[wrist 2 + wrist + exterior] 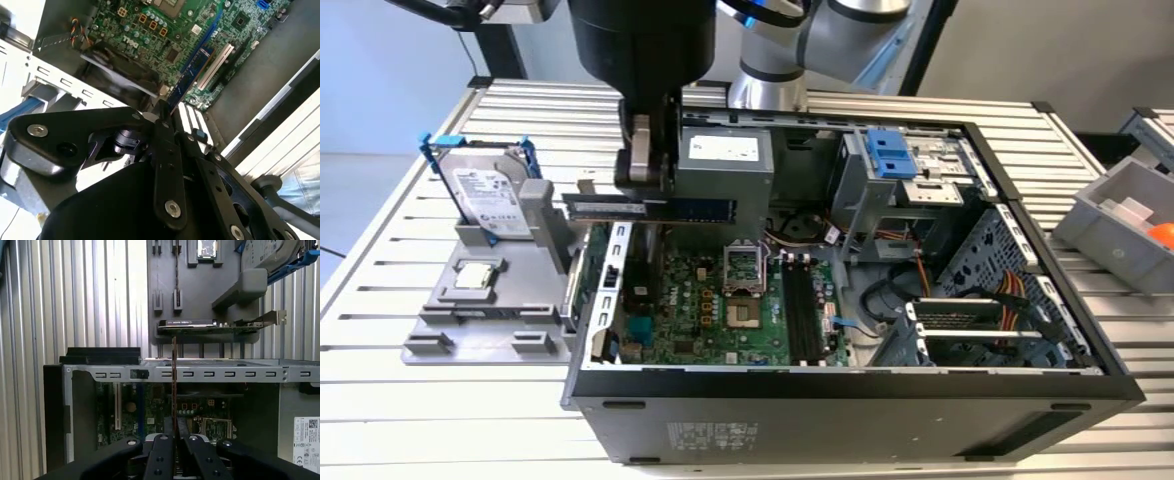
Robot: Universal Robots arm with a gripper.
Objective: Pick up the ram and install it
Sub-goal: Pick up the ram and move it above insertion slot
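Observation:
The ram (680,208) is a thin blue stick held level above the open computer case (854,400), over the case wall on the exterior view's left. My gripper (644,185) is shut on it from above. In the second wrist view the ram (192,75) juts out from between my fingers (165,130) over the green motherboard (150,30). Seen edge-on in the first wrist view, the ram (174,385) is a thin line rising from my gripper (174,440). The long black motherboard slots (797,310) lie lower, toward the exterior view's right of the stick.
A grey fixture (480,320) beside the case holds a hard drive (487,195), a processor chip (478,275) and a green card with a metal bracket (210,326). A grey bin (1121,215) stands at the exterior view's right. Cables and a drive cage (907,165) crowd the case.

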